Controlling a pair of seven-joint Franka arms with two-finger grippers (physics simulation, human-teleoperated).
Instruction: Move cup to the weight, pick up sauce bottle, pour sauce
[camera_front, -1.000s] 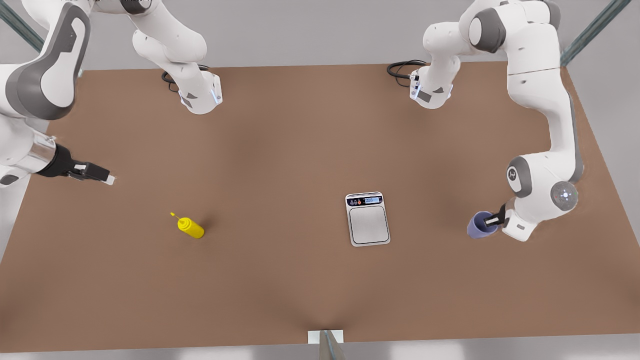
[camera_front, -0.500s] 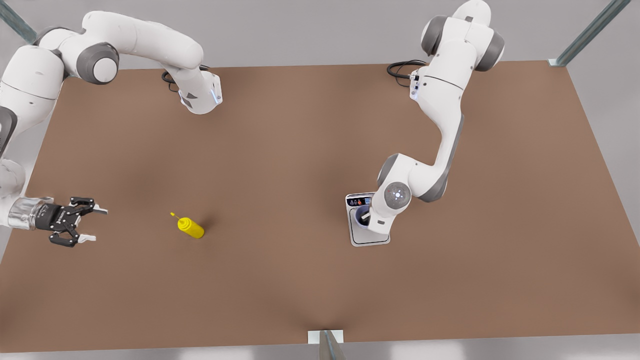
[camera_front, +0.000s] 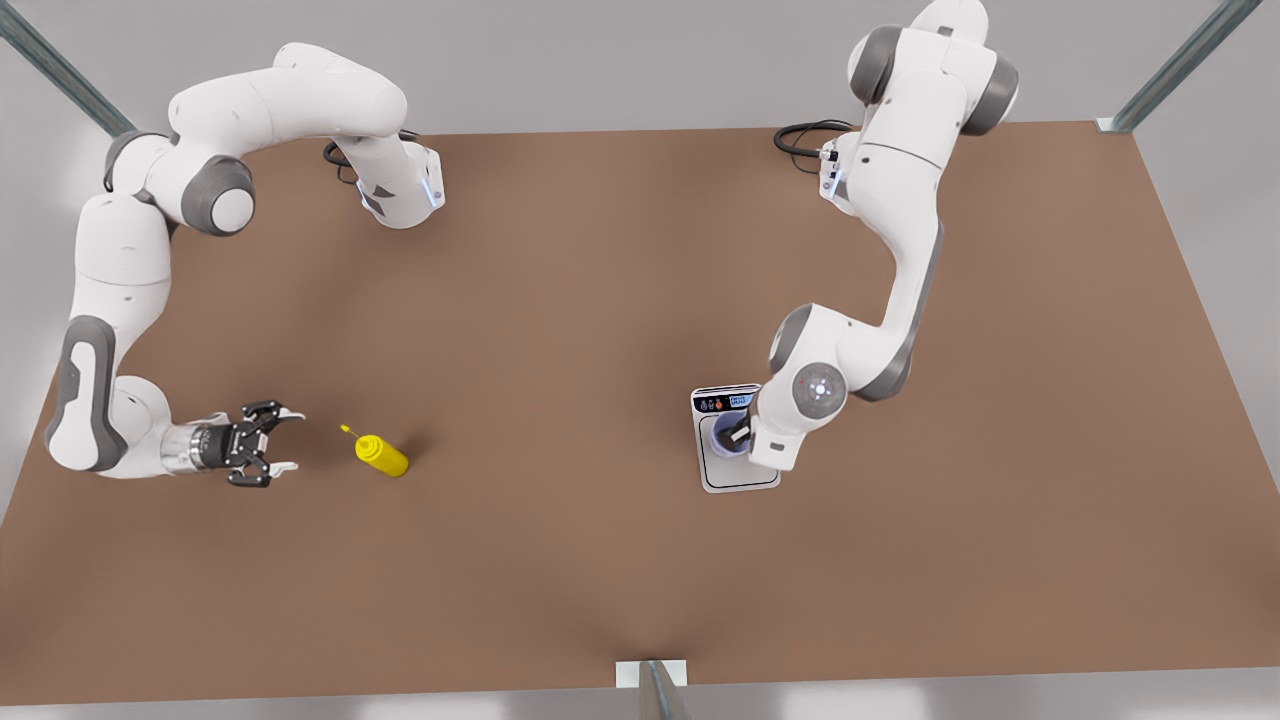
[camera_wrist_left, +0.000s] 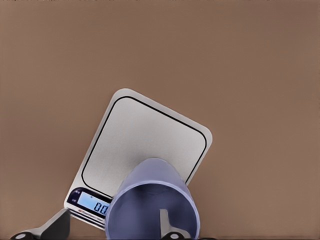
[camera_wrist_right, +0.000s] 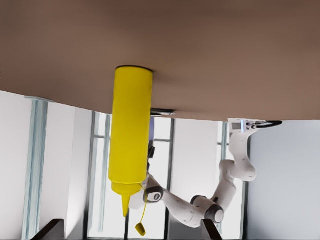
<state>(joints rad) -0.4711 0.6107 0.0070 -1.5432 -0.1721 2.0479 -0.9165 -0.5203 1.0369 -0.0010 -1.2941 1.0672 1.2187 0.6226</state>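
Left hand (camera_front: 737, 434) at centre right of the front view, open around the wall of the cup (camera_front: 724, 438) on the weight (camera_front: 738, 478), right hand (camera_front: 282, 442) at lower left, fingers wide, near the sauce bottle (camera_front: 382, 455) on the bench (camera_front: 600, 300)

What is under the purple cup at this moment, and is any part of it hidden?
Under the cup, not held by the left gripper, lies the weight. Its silver plate and part of the lit display are visible. The cup covers the rest of the display strip.
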